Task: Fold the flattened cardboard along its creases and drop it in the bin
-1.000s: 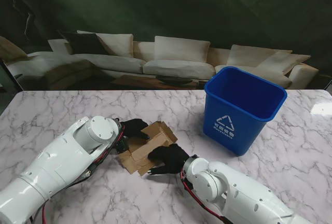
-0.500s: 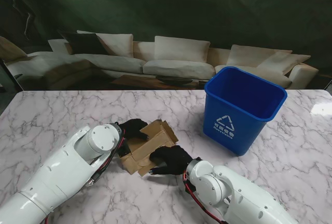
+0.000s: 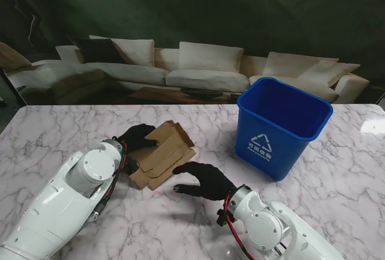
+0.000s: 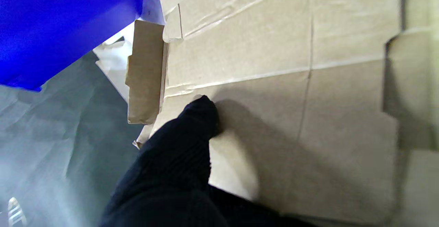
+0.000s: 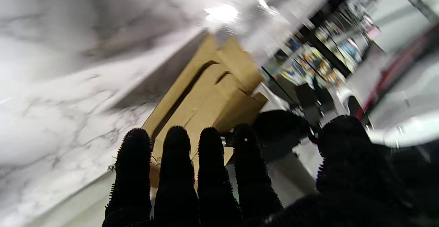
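Blue bin beside cardboard

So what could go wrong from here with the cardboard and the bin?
1. Only the left robot hand touches the cardboard; the right robot hand is open, off it, so the folded flaps could spring apart.
2. The left fingertip just presses on a panel, so a lift may slip.
3. The bin stands to the right, apart from the cardboard, so a loose carry might miss its opening.

Glossy white arms, red cables, black knit-gloved fingers.
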Controlling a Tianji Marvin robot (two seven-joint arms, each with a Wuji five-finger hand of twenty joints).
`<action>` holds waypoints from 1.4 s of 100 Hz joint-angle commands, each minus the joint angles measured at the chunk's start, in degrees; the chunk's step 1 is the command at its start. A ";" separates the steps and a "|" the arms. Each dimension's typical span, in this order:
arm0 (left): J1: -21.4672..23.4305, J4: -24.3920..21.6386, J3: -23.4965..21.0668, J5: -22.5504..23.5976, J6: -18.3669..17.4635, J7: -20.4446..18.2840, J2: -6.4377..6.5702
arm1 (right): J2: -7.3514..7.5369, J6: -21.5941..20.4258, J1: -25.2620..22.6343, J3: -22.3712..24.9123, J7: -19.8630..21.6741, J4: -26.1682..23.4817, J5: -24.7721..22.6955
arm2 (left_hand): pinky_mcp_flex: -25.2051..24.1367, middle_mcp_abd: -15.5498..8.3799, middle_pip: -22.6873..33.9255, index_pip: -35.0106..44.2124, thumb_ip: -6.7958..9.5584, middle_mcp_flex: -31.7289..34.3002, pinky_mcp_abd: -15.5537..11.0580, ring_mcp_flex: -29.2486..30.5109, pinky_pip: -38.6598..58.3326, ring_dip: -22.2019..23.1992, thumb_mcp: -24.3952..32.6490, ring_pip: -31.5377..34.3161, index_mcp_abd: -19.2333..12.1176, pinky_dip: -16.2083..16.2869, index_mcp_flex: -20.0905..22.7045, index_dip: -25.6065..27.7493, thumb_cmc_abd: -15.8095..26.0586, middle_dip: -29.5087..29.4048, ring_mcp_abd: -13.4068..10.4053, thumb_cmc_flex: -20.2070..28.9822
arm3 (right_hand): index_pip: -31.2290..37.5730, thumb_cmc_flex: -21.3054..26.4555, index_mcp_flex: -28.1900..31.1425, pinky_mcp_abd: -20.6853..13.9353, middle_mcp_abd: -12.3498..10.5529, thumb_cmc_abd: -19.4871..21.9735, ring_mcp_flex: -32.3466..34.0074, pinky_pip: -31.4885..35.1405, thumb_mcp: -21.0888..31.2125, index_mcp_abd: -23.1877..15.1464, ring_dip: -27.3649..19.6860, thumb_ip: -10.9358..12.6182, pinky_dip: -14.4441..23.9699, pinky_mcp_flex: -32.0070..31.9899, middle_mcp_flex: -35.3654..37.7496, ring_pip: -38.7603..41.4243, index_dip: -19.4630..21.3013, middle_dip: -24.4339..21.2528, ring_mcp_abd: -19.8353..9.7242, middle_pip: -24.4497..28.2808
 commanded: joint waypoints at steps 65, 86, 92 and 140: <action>9.92 -12.97 -7.01 -1.93 -13.85 7.31 -0.71 | -0.08 23.39 5.41 -4.35 9.36 0.37 4.55 | -1.82 -3.52 2.19 3.53 -0.43 0.44 -1.39 -1.40 1.19 -0.57 2.76 1.59 -4.21 -0.37 0.24 0.46 1.73 2.09 -0.85 3.56 | -16.55 -10.05 -6.38 0.68 2.85 1.01 -5.10 -3.74 1.24 4.83 1.00 -0.32 0.13 -6.53 -4.65 -3.34 -1.92 -2.51 1.62 -6.82; 10.64 -13.27 -6.70 -4.17 -15.27 6.66 -0.69 | -1.57 23.20 9.11 -6.45 6.13 4.16 6.13 | -1.75 -3.45 2.20 3.60 -0.38 0.53 -1.41 -1.36 1.36 -0.40 2.71 1.63 -4.12 -0.22 0.29 0.36 1.66 1.96 -0.86 3.56 | -22.63 -14.01 -15.47 3.54 1.41 -5.19 -8.21 -10.32 7.44 3.99 0.19 -1.09 -2.87 -10.40 -10.69 -6.91 -0.77 -4.06 0.10 -9.41; 10.46 -13.04 -6.48 -4.39 -15.35 6.51 -0.70 | -2.19 22.08 9.72 -6.71 4.21 5.15 6.51 | -1.75 -3.36 2.19 3.59 -0.37 0.51 -1.42 -1.37 1.36 -0.40 2.69 1.63 -4.14 -0.21 0.28 0.31 1.73 1.95 -0.87 3.56 | -26.51 -15.13 -15.29 4.59 1.22 -6.84 -8.51 -11.38 8.98 3.91 0.17 -1.44 -2.72 -10.80 -11.79 -7.27 -0.96 -4.26 -0.04 -9.67; 8.95 -10.56 -4.78 -5.75 -16.53 6.98 -1.04 | -4.99 11.40 9.75 -4.54 -3.43 7.72 14.17 | -1.87 -3.47 2.19 3.78 -0.27 0.40 -1.67 -1.56 1.25 -0.30 2.48 1.61 -4.38 -0.15 0.21 0.14 1.83 2.00 -1.07 3.56 | -27.11 -22.13 -13.98 7.05 -0.44 -13.47 -9.80 -18.71 16.13 3.56 -0.89 -3.38 -4.49 -11.22 -15.10 -9.10 -14.58 -5.89 -1.25 -13.24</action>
